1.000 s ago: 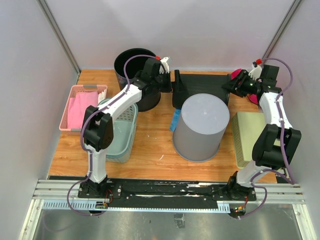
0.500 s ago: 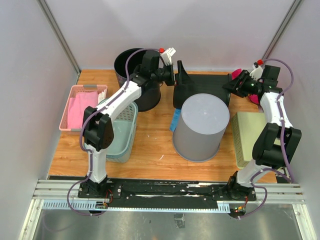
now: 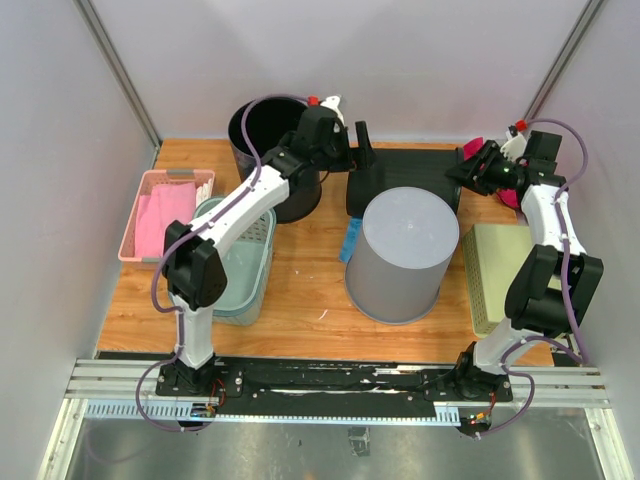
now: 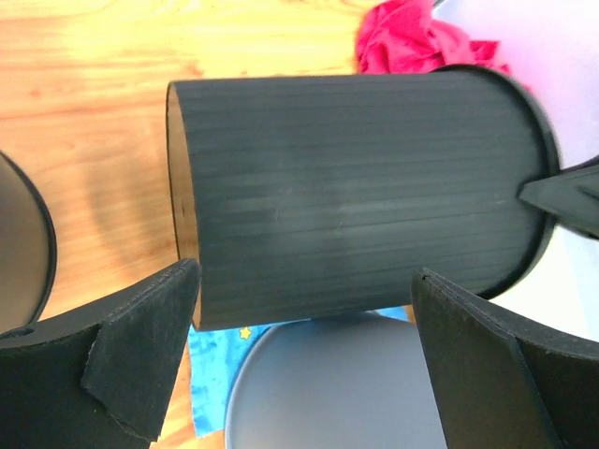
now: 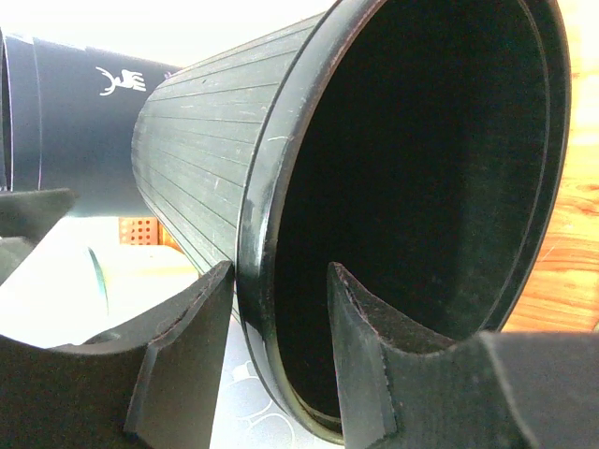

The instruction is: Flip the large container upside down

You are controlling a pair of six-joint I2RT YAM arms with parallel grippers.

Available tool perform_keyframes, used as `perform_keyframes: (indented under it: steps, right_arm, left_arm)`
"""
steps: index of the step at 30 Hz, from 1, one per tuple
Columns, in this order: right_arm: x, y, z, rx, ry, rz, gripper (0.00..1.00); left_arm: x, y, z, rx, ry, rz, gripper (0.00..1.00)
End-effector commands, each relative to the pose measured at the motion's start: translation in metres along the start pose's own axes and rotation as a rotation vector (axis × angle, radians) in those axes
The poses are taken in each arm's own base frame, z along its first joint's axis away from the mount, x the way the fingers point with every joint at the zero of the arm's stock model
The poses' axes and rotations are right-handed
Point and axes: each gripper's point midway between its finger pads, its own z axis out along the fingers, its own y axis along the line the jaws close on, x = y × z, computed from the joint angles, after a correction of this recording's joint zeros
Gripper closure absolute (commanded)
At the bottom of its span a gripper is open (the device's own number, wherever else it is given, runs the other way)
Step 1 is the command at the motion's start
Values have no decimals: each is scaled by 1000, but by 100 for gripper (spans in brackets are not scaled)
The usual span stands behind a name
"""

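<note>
A black ribbed container (image 3: 400, 172) lies on its side at the back of the table, open end to the right. It also shows in the left wrist view (image 4: 356, 187) and the right wrist view (image 5: 197, 140). My right gripper (image 3: 470, 166) (image 5: 281, 271) is part open over its rim, one finger outside and one inside the mouth. My left gripper (image 3: 361, 138) (image 4: 304, 281) is open and empty, hovering above the container's closed left end. A grey bin (image 3: 405, 250) (image 4: 337, 393) stands upside down in front of it.
A black bucket (image 3: 270, 130) stands at the back left. A pink basket (image 3: 165, 215) and a teal basket (image 3: 245, 260) sit at the left. A pale green box (image 3: 500, 270) is at the right, a red cloth (image 4: 412, 42) behind it, and a blue cloth (image 3: 352, 240) beside the grey bin.
My left gripper has come off the black container's left end, lifted above it with its jaws open. The right gripper has hardly moved.
</note>
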Motion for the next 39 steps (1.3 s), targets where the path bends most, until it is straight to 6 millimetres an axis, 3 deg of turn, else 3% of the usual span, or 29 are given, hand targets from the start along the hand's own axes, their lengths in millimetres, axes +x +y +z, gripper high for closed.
perform_keyframes:
  steps: [1, 8, 14, 17, 21, 26, 39]
  right_arm:
    - [13, -33, 2, 83, 35, 58, 55]
    - [14, -34, 0, 89, 31, 52, 55]
    - [16, -36, 1, 89, 38, 59, 55]
    - [18, -38, 1, 91, 41, 63, 55]
    - [18, -40, 3, 90, 42, 72, 55]
    - [20, -42, 8, 73, 45, 96, 55]
    - [9, -44, 22, -3, -3, 175, 55]
  left_arm:
    - [4, 15, 3, -131, -61, 16, 1]
    - [35, 28, 37, -117, -4, 22, 1]
    - [56, 13, 52, 27, 84, 21, 1]
    - [60, -3, 52, 122, 125, 24, 4]
    - [45, -40, 35, 293, 100, 0, 16]
    - [23, -78, 12, 453, 75, -32, 18]
    - [-31, -141, -23, 697, 2, -82, 19]
